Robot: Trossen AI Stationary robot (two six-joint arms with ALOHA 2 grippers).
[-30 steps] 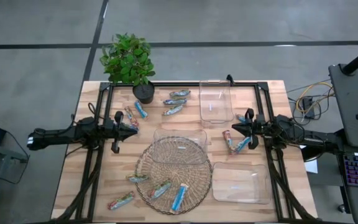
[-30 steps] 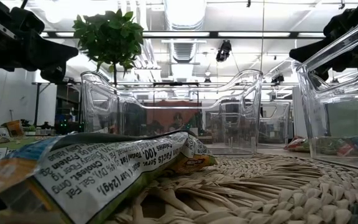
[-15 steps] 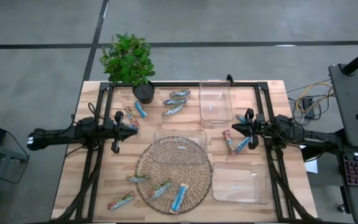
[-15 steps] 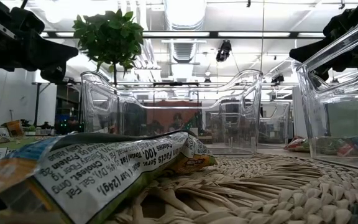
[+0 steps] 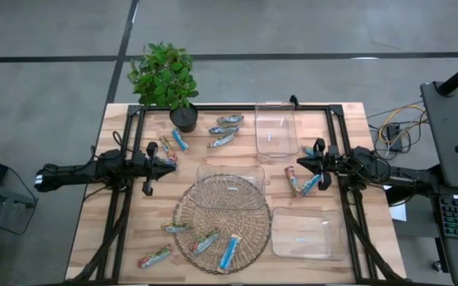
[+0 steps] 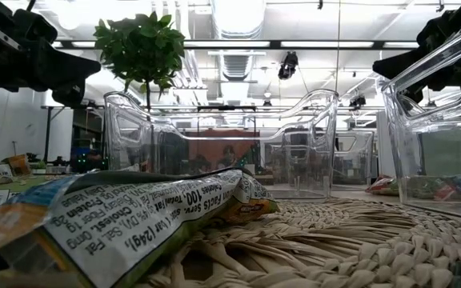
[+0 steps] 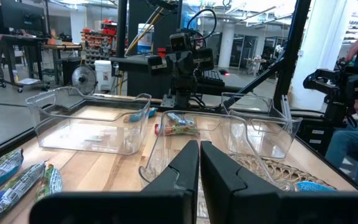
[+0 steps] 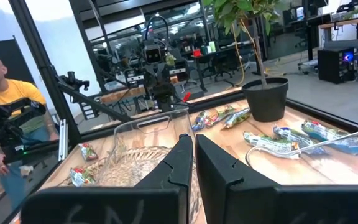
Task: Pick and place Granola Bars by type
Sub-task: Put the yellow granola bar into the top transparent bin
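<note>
Granola bars lie scattered flat on the table: two (image 5: 172, 144) beside the plant pot, three blue-silver ones (image 5: 225, 130) at the far middle, a pair (image 5: 302, 181) near my right gripper, and several on and around the wicker mat (image 5: 222, 213), one blue bar (image 5: 229, 251) on its near rim. My left gripper (image 5: 172, 161) hovers shut at the table's left, pointing right. My right gripper (image 5: 300, 164) hovers shut at the table's right, pointing left. Both are empty.
Three clear plastic trays stand on the table: one at the far middle (image 5: 275, 131), one on the mat's far part (image 5: 230, 186), one at the near right (image 5: 309, 233). A potted plant (image 5: 165, 78) stands at the far left corner. People show in the room beyond.
</note>
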